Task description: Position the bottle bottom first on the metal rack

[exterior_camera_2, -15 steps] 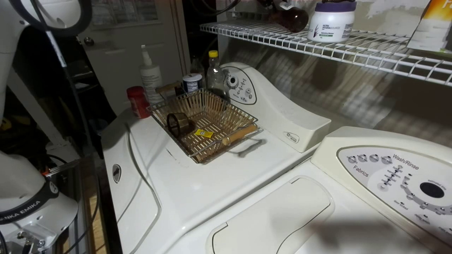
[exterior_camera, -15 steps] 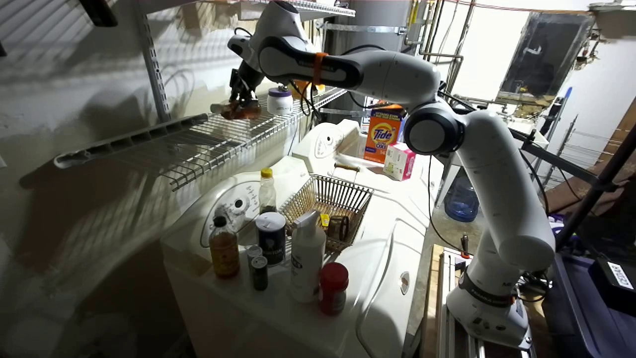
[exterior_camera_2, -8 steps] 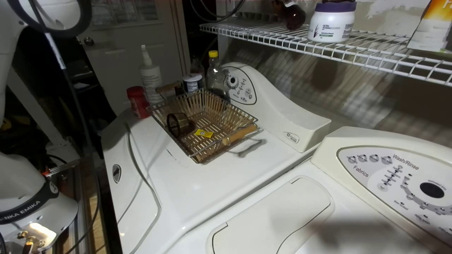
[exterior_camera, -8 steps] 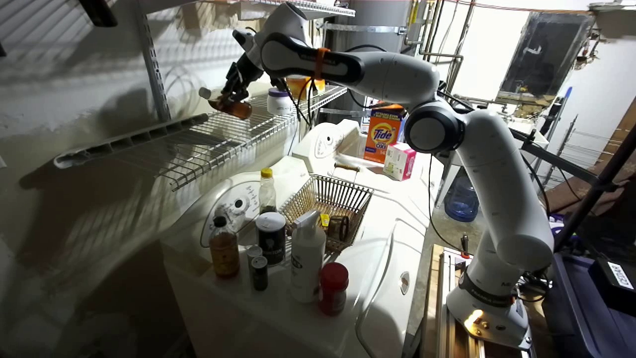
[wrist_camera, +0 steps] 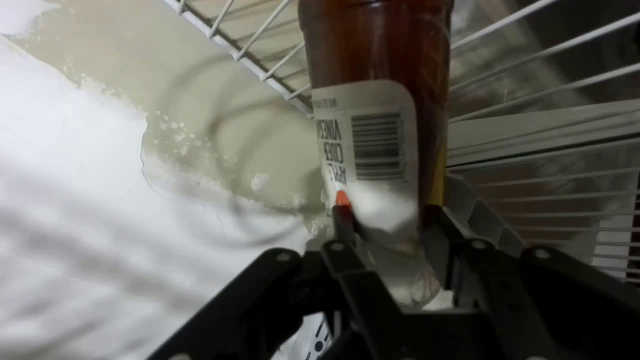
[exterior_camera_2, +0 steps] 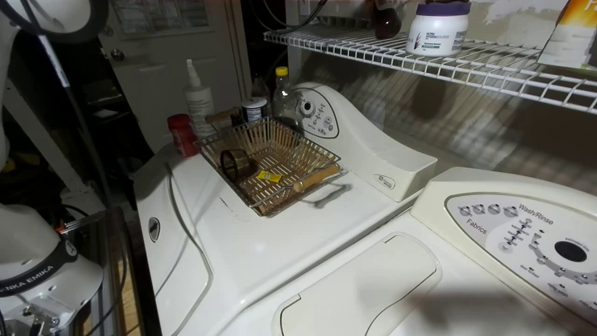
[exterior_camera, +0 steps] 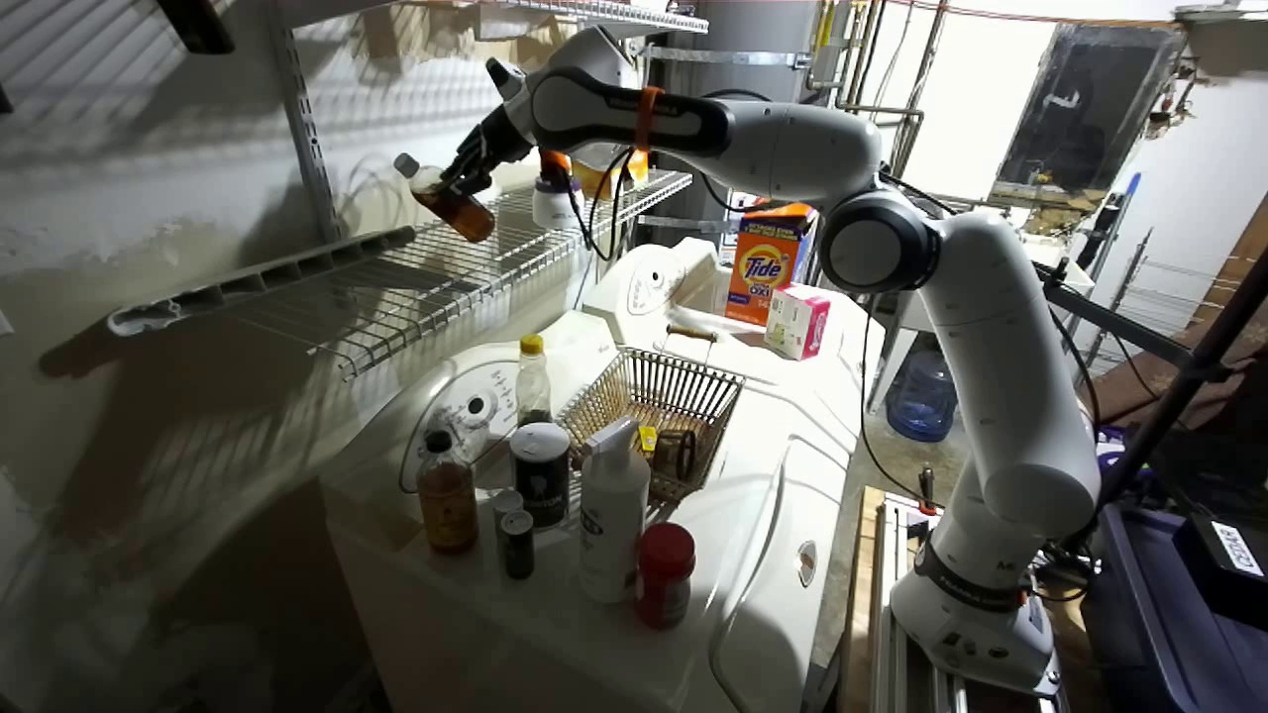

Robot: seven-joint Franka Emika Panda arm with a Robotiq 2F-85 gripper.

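Note:
My gripper (exterior_camera: pixel 454 182) is shut on an amber-brown bottle (exterior_camera: pixel 462 214) with a pale label and greyish cap. The bottle tilts, cap up toward the wall and base down over the metal rack (exterior_camera: pixel 436 287), a long wire shelf. In the wrist view the gripper (wrist_camera: pixel 387 220) has a finger on each side of the bottle (wrist_camera: pixel 375 45) near its shoulder; its base end is cut off at the top. In an exterior view the bottle's lower part (exterior_camera_2: pixel 386 24) shows close above the rack (exterior_camera_2: pixel 494 70); I cannot tell whether it touches. The gripper is out of that view.
A white jar with a purple lid (exterior_camera_2: pixel 438 30) stands on the rack beside the bottle; an orange box (exterior_camera_2: pixel 576 32) stands farther along. Below, a washer top holds a wire basket (exterior_camera: pixel 654 416), a dark-capped amber bottle (exterior_camera: pixel 448 500) and several containers. Another shelf (exterior_camera: pixel 634 12) hangs above.
The held bottle has turned from nearly lying flat to a steeper tilt, cap rising and base pointing down. The wrist has swung with it, and the base has moved slightly away from the jar.

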